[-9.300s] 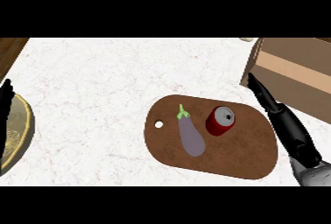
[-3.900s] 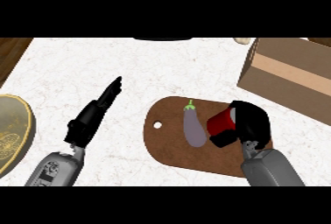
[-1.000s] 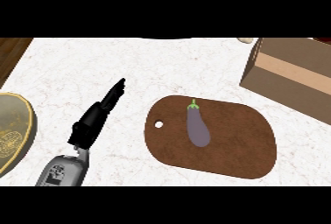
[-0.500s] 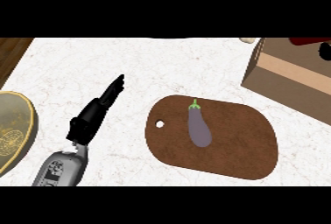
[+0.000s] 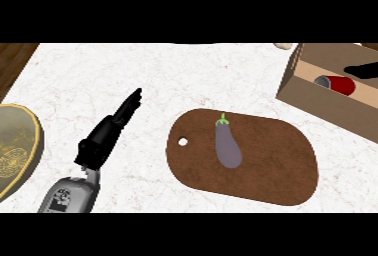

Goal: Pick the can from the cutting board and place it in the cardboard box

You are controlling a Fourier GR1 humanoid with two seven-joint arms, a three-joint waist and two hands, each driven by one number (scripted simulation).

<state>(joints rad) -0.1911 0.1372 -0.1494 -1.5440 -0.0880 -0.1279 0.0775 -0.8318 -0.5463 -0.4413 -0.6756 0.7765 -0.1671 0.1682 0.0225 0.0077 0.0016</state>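
The red can point(image 5: 336, 84) lies on its side inside the cardboard box point(image 5: 325, 106) at the upper right. Only a small part of my right hand point(image 5: 363, 70) shows at the right edge, over the box just right of the can, with straight fingers that do not wrap the can. The brown cutting board point(image 5: 277, 160) lies on the white counter in front of the box, with only a purple eggplant point(image 5: 227, 146) on it. Left of the board, my left hand point(image 5: 111, 132) rests open with its fingers pointing away from me.
A gold-toned round plate point(image 5: 15, 145) sits at the left edge. A small pale object point(image 5: 283, 46) lies at the counter's far edge near the box's corner. Dark wood shows at the upper left corner.
The can, held above the box's far side half a second ago, now lies inside the box. My right hand has come lower over the box. The left hand has barely moved.
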